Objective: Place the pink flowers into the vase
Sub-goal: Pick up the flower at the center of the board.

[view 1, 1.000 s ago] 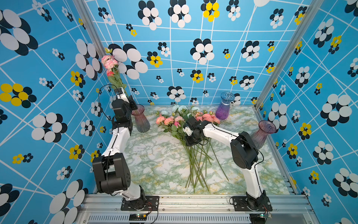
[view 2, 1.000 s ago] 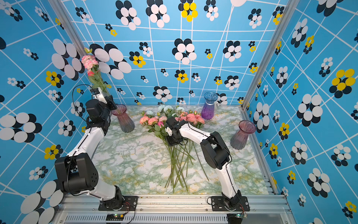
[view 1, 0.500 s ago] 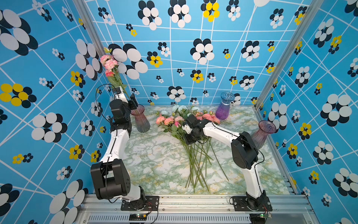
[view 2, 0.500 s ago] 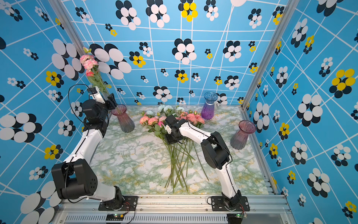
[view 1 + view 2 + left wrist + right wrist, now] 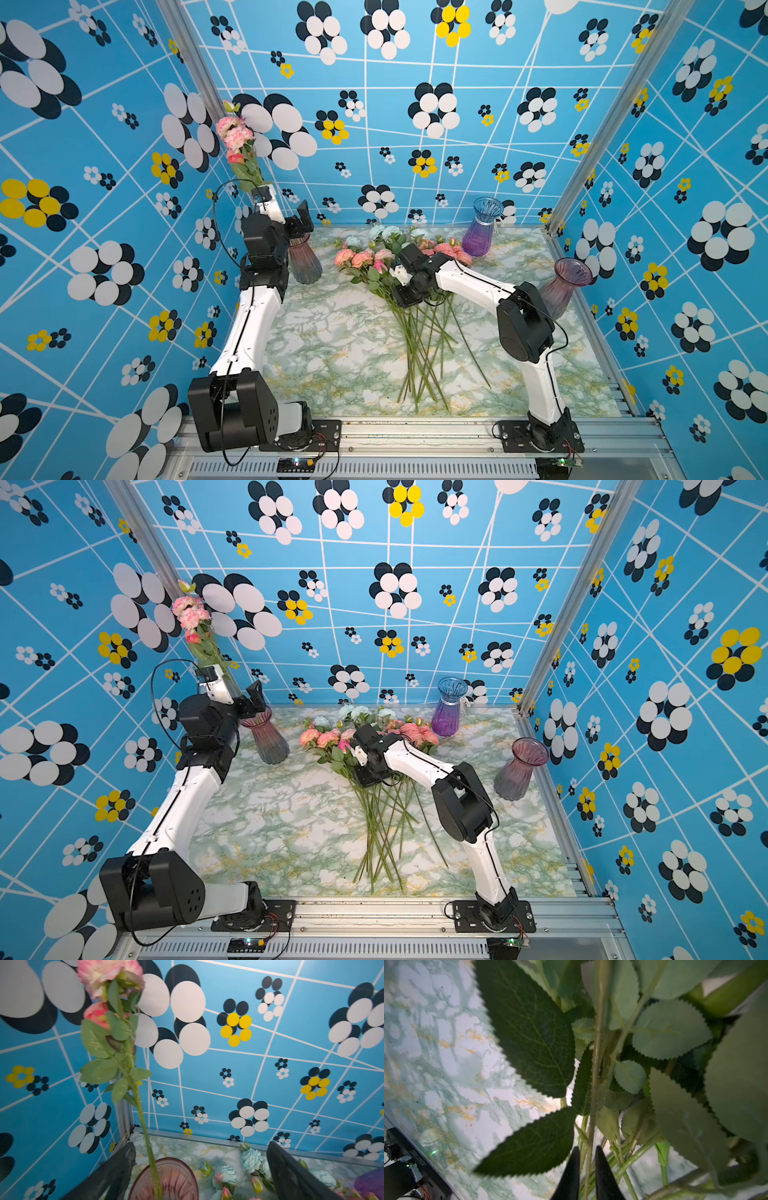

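1. Released since a moment ago, one pink stem [image 5: 235,135] stands upright in the vase [image 5: 305,266], left gripper [image 5: 200,1147] now wide apart around it.
2. Remaining pink flowers [image 5: 360,257] lie on the table [image 5: 332,332], stems toward the robot.
3. Nearer them, the right gripper [image 5: 587,1149] is slightly open around one thin stem [image 5: 594,1084].

I'm driving this from afar, and it is plainly a robotics lab test cell rather than a lived-in room. The walls [image 5: 457,174] are printed blue panels with a repeating flower pattern, held in bare aluminium posts [image 5: 602,124], and they box in a small tabletop [image 5: 332,332] covered in green marble-look film. My two arms [image 5: 249,328] are bolted on black plates [image 5: 511,436] to a slotted aluminium rail [image 5: 415,432] along the near edge, with a small circuit board [image 5: 296,463] glowing below it.
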`<state>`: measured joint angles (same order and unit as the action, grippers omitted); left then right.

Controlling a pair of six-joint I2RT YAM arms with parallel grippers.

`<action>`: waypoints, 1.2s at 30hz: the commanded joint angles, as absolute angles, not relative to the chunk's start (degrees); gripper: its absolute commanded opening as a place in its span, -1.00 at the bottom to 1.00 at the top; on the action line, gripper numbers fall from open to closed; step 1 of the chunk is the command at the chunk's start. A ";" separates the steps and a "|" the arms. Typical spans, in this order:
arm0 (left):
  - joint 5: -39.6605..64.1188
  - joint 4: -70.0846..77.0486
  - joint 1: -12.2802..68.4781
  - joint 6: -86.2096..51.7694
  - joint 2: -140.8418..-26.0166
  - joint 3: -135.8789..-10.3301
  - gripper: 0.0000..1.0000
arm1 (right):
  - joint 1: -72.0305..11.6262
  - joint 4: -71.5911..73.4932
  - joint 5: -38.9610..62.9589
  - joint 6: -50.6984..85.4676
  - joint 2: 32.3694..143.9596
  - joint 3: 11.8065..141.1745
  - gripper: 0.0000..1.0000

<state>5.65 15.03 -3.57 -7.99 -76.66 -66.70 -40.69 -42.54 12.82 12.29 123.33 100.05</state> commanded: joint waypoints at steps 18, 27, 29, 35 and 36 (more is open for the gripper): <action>10.68 5.93 14.27 -15.28 -76.11 -65.02 0.99 | -41.61 -43.34 11.34 11.75 121.03 99.80 -1.00; 20.41 -2.89 12.33 -28.45 -78.72 -67.43 0.99 | -40.18 -49.66 8.68 9.56 119.38 112.94 -1.00; 24.67 -2.73 11.62 -31.90 -80.38 -67.74 0.99 | -39.95 -50.89 8.20 9.38 119.59 116.26 -1.00; 31.75 -1.49 11.09 -38.61 -85.05 -69.57 0.97 | -39.81 -52.47 8.44 9.40 119.28 123.00 -1.00; 32.61 -0.98 10.99 -39.74 -85.68 -69.76 0.96 | -39.80 -52.47 8.44 9.49 119.07 123.57 -1.00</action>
